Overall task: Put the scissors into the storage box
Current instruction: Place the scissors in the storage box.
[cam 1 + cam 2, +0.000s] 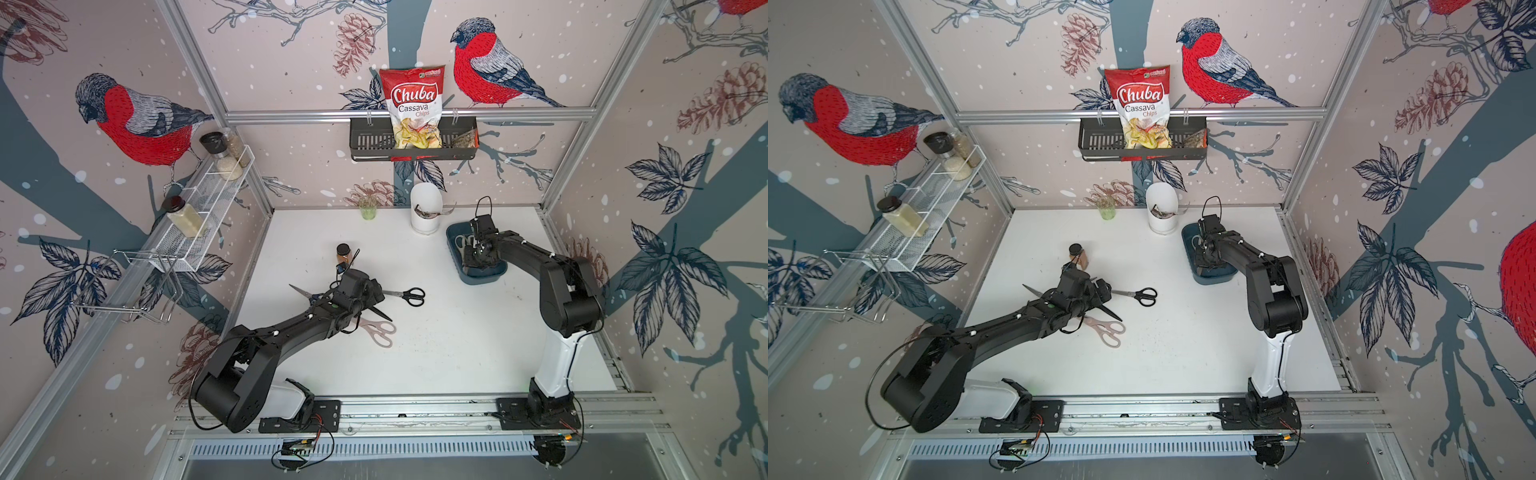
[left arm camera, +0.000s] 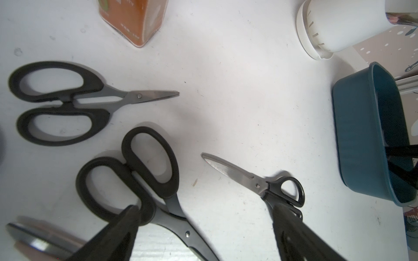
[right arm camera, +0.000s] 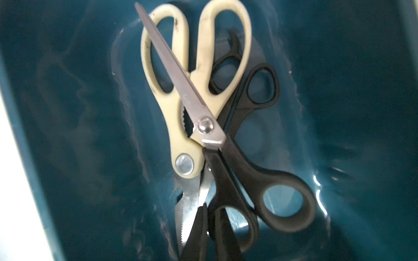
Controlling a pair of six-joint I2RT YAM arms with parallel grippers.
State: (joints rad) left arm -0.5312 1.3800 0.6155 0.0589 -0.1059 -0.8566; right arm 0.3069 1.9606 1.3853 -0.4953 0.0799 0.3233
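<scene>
Hanging over storage box (image 1: 482,277), right gripper (image 3: 210,226) closed, bare table (image 1: 436,353) alongside its rim

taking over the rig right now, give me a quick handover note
Left gripper: open, holding nothing, above the table.
Right gripper: shut, down in the box at the top black pair's handle; grip unclear.
Done: cream pair and two black pairs in the box.
Left: three black pairs and the pink pair on the table.
</scene>
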